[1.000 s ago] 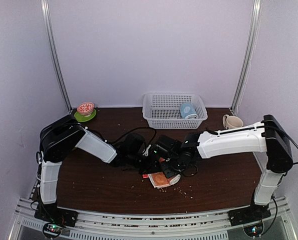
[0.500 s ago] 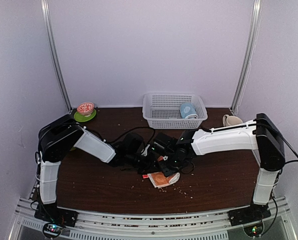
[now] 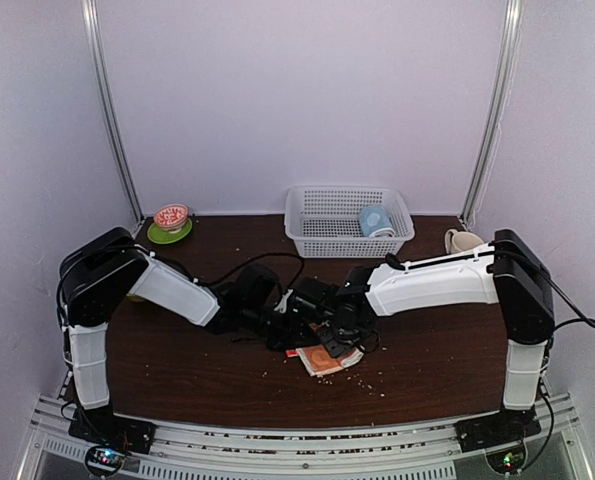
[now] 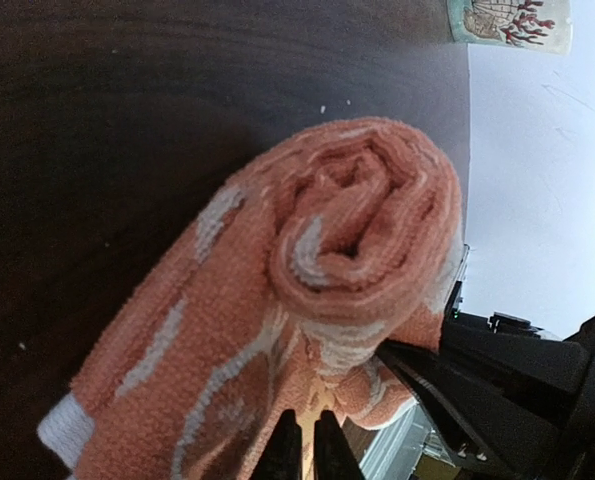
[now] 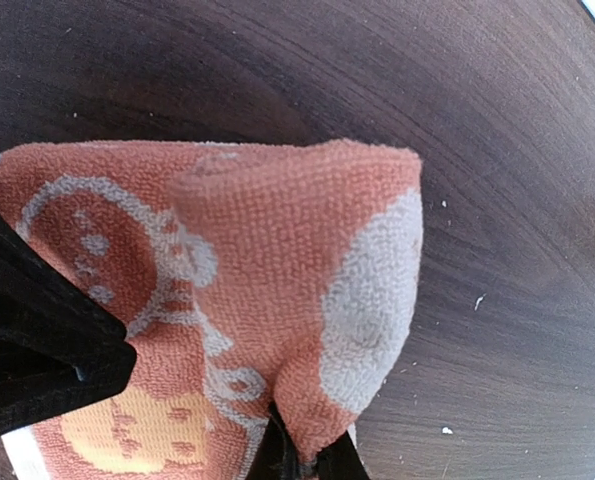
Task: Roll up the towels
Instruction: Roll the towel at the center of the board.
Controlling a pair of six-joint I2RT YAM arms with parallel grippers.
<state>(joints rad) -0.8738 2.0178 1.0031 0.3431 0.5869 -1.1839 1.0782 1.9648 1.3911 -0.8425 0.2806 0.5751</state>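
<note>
The orange-red towel (image 3: 326,359) with white swirls lies partly rolled on the dark table, near the middle. In the left wrist view it (image 4: 327,270) shows a coiled roll end above a flat tail. My left gripper (image 4: 302,452) is nearly shut but empty, just over the towel's fabric below the roll. My right gripper (image 5: 302,458) is shut on a raised fold of the same towel (image 5: 267,260). In the top view the left gripper (image 3: 295,326) and right gripper (image 3: 335,338) meet over the towel. The light blue towel (image 3: 375,220) sits rolled in the white basket (image 3: 299,238).
A cream mug (image 3: 464,242) stands at the back right. A red patterned bowl on a green saucer (image 3: 171,218) stands at the back left. Crumbs dot the table (image 3: 197,360). Black cables trail behind the left gripper.
Both arms have shifted to the left and the right forearm has swung closer in over the towel. The towel stays in about the same spot.
</note>
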